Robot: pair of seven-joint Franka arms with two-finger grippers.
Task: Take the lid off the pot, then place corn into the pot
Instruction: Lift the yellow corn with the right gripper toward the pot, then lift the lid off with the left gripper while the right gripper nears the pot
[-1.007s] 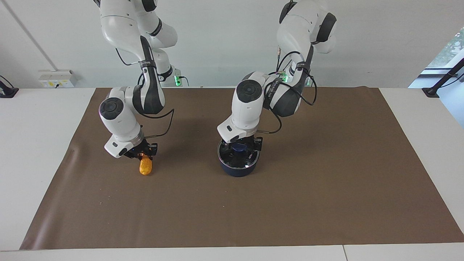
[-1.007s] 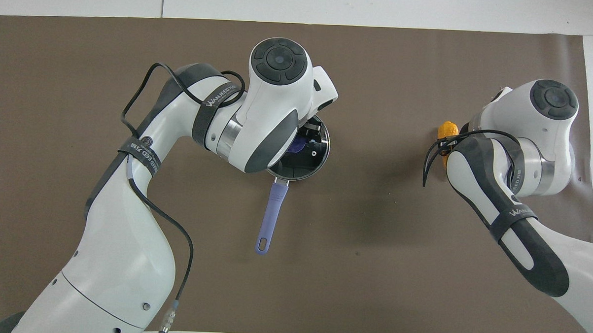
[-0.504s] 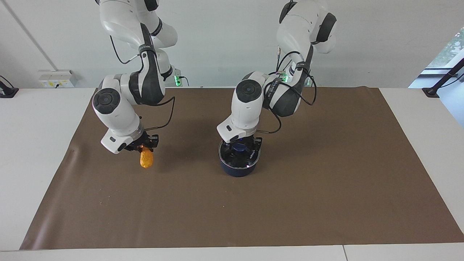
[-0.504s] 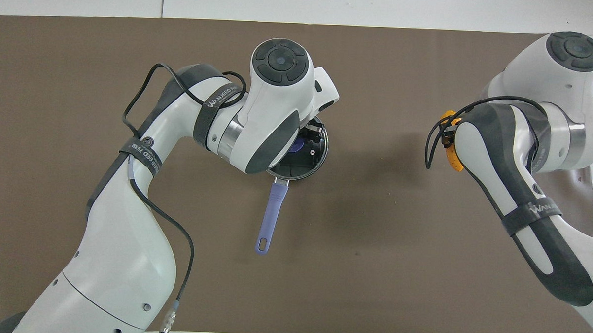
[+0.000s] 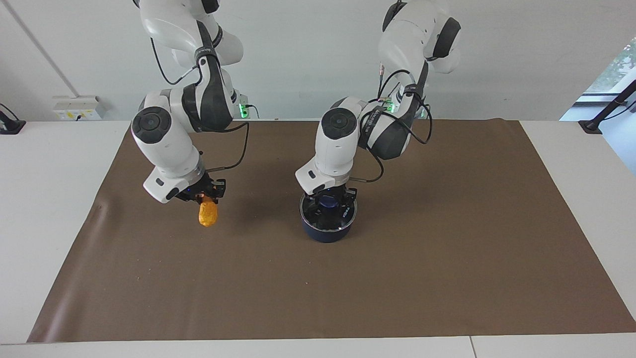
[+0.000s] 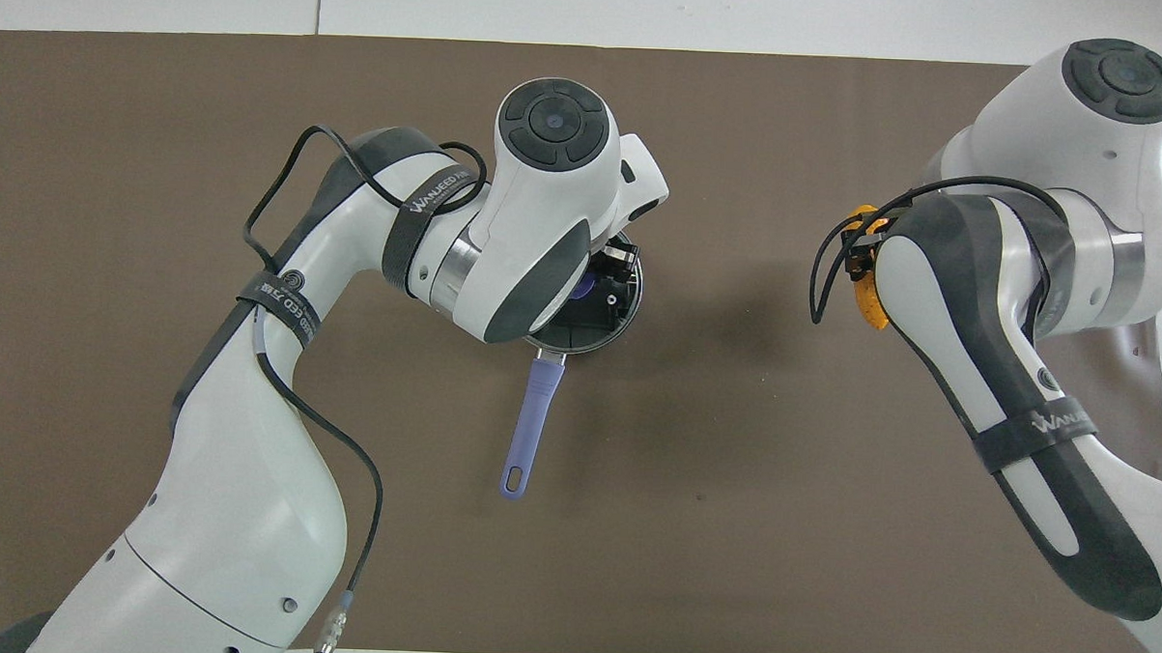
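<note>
The dark blue pot (image 5: 325, 234) stands mid-mat, its light-blue handle (image 6: 531, 421) pointing toward the robots. The glass lid (image 5: 339, 220) lies on the pot; I see no gap under its rim. My left gripper (image 5: 329, 203) is down on the lid, shut on its blue knob (image 5: 328, 201); in the overhead view the left wrist hides most of the lid (image 6: 615, 313). My right gripper (image 5: 207, 200) is shut on the middle of the orange corn (image 5: 208, 215), which hangs level above the mat toward the right arm's end. Both ends of the corn (image 6: 870, 308) show in the overhead view.
A brown mat (image 5: 422, 258) covers the white table (image 5: 54, 164). A small wrinkle (image 5: 99, 206) sits in the mat near the right arm's end.
My right gripper has lifted the corn off the mat and carried it a little toward the pot. My left gripper has stayed on the lid's knob, shifting only slightly.
</note>
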